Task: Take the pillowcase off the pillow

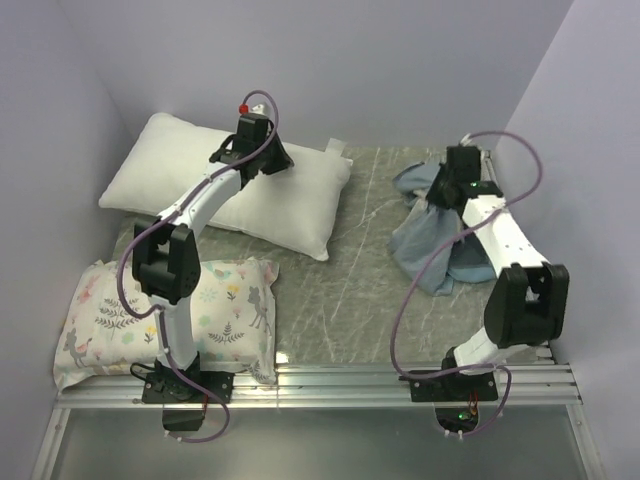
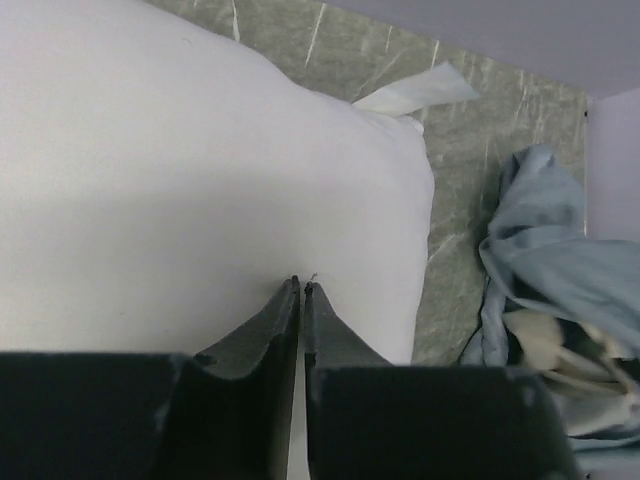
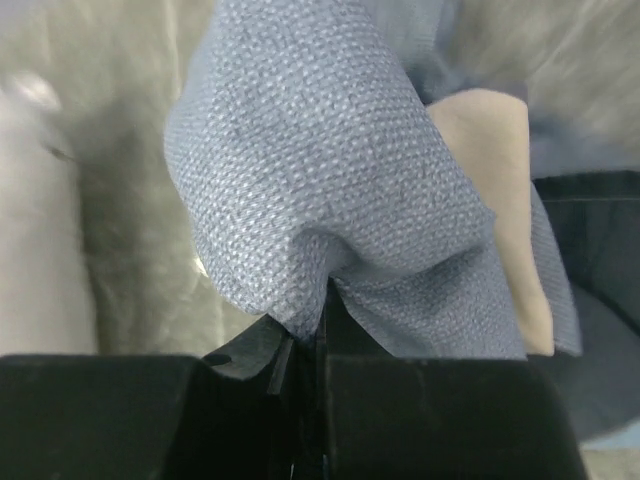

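Observation:
The plain white pillow [image 1: 235, 190] lies bare at the back left, its small tag [image 1: 335, 148] at the right edge. My left gripper [image 1: 277, 160] is over the pillow's right part. In the left wrist view its jaws [image 2: 300, 286] are shut at the pillow's surface [image 2: 180, 180], with no fold of cloth seen between them. The pillowcase [image 1: 430, 240] lies off the pillow in a crumpled grey-blue heap at the right. My right gripper [image 1: 438, 203] is shut on a fold of it [image 3: 320, 180]; a tan stripe [image 3: 490, 140] shows beside the fold.
A smaller floral-print pillow [image 1: 170, 320] lies at the front left by the left arm's base. The grey mat [image 1: 360, 270] is bare between the pillows and the cloth heap. Walls close in at the left, back and right. A metal rail [image 1: 330, 385] runs along the near edge.

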{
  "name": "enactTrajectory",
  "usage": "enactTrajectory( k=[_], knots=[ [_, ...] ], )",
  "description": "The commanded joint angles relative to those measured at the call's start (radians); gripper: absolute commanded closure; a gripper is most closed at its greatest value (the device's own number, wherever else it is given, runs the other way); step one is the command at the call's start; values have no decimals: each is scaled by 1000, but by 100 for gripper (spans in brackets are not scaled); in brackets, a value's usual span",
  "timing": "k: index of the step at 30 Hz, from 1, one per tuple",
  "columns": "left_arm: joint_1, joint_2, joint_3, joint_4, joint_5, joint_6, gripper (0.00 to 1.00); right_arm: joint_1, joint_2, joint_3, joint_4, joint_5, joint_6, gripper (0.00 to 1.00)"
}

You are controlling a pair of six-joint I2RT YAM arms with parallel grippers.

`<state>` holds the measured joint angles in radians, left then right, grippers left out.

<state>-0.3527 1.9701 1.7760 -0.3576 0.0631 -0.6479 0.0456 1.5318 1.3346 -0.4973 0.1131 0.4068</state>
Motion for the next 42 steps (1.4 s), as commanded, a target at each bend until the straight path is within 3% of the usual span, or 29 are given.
enactTrajectory(
  k=[1,2,4,5,9,10,11,14,19,28,33,42],
  knots=[
    [-28,-33,-48,75,40,-7,87,20,14,-127,133,-85,26,90],
    [-29,-65,-65,89,29,4,76,28,7,-161,158,-78,30,82],
    [-37,-97,-96,97,0,16,69,43,4,-224,193,-64,29,57],
    [-42,-132,-107,100,-11,27,61,45,11,-233,194,-63,27,52],
    [-74,-230,-164,97,-60,65,45,57,-62,-239,158,-40,13,34],
    [-92,-272,-187,92,-121,74,40,62,-126,-239,148,-27,12,8],
    [-103,-295,-194,86,-140,88,37,72,-157,-233,138,-12,10,5],
    [-144,-382,-240,82,-187,109,34,79,-278,-212,117,3,1,3],
    [-189,-491,-328,16,-241,111,37,89,-398,-204,83,0,18,2],
    [-195,-873,-723,111,-253,90,28,131,-732,-494,224,-33,41,0],
    [-196,-962,-837,137,-276,83,28,131,-786,-542,201,-20,24,0],
    [-196,-978,-848,140,-295,76,29,131,-771,-529,193,-59,18,0]
  ],
)
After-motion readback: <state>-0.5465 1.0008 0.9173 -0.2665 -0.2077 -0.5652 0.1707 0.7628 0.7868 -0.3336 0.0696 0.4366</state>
